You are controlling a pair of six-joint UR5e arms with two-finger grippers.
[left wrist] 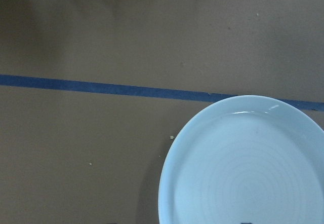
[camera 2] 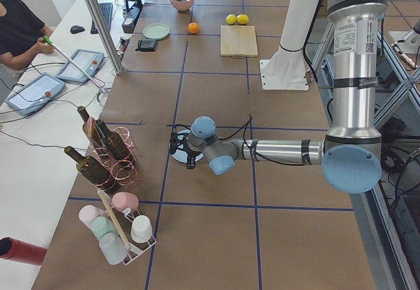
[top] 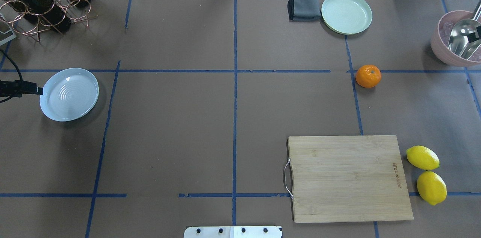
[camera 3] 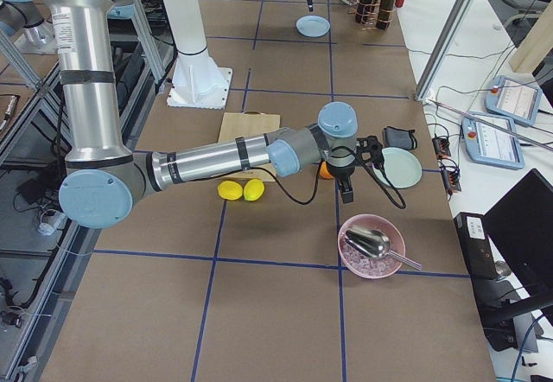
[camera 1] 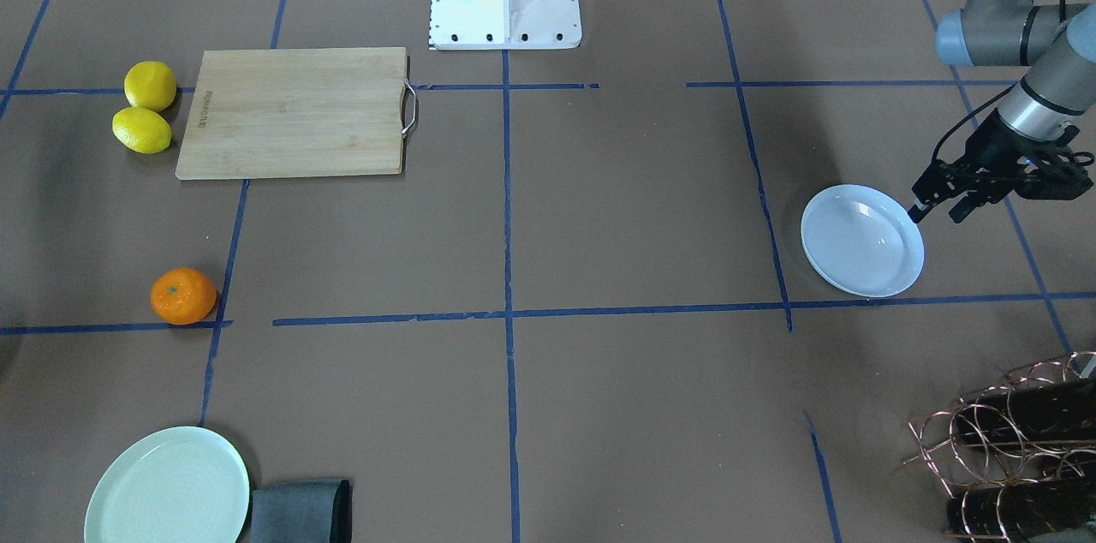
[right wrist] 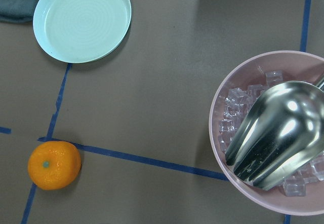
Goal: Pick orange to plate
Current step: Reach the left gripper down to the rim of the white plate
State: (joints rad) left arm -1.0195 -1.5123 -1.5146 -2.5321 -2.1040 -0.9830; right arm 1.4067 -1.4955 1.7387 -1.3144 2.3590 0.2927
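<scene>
In the overhead view you are looking at the orange (top: 368, 76) sitting bare on the brown table, on a blue tape crossing and touched by neither gripper. From it, the pale mint-green plate (top: 346, 13) is lying at 11 o'clock, with a folded grey cloth (top: 303, 6) touching that plate's 9 o'clock edge. The pink bowl (top: 454, 42) of ice with its metal scoop is standing at 2 o'clock, the wooden cutting board (top: 349, 178) is lying at 6 o'clock, and the two lemons (top: 426, 172) are resting at 5 o'clock, just beside the board.

The plate (top: 69, 94) is sitting well apart from the orange, far out at its 9 o'clock, and nothing is lying on it. The left gripper (camera 1: 937, 213) is hovering at that plate's 9 o'clock rim, its jaws standing spread. A wire rack of wine bottles (top: 41, 1) is standing at the plate's 11 o'clock.

The right gripper (camera 3: 347, 196) is hanging near the orange, out of the overhead view, its jaws standing fully open.
</scene>
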